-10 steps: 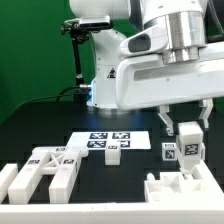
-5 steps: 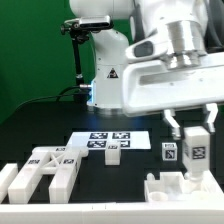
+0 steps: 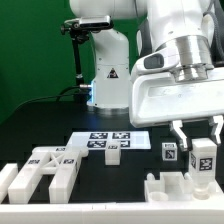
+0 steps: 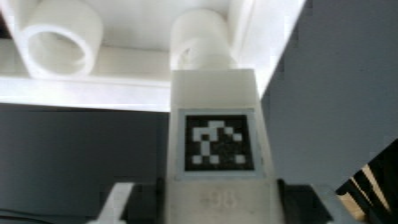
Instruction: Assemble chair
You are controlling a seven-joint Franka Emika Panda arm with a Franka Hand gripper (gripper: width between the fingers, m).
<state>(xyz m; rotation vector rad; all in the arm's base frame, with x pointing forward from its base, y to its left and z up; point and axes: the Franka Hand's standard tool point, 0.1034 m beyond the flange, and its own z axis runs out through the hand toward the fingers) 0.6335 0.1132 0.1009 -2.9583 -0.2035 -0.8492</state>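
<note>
2 fingers (image 4: 125, 205) pinch a tagged white chair post (image 3: 204, 160) by its upper end, so the gripper (image 3: 203, 143) is clamped on it, neither spread free nor pressed together. In the exterior view the post hangs upright at about 4 o'clock. It is just above the notched chair block (image 3: 165, 190) at 5 o'clock, and we cannot tell whether its lower end touches that block yet. Other chair parts lie loose: a cluster of slabs (image 3: 45, 170) at 8 o'clock, a small tagged block (image 3: 168, 152) just beside the post at its 9 o'clock, and 1 small block (image 3: 113, 152) at the near edge of the marker board (image 3: 90, 138).

We judge the step in hand to be seating the post in the block below. To do it well, we would hold the post plumb and centre it over its socket before descending. We would then lower slowly, grip firmly enough that it cannot twist, and let go only once it sits fully home.

From the exterior view we get height and neighbours, but the socket itself is hidden. The wrist view looks along the post's tag (image 4: 217, 140) between the fingers. Beyond it are 2 rounded white forms (image 4: 63, 45), perhaps pegs or sockets, though the blur leaves us unsure. None of the loose parts appear there.
</note>
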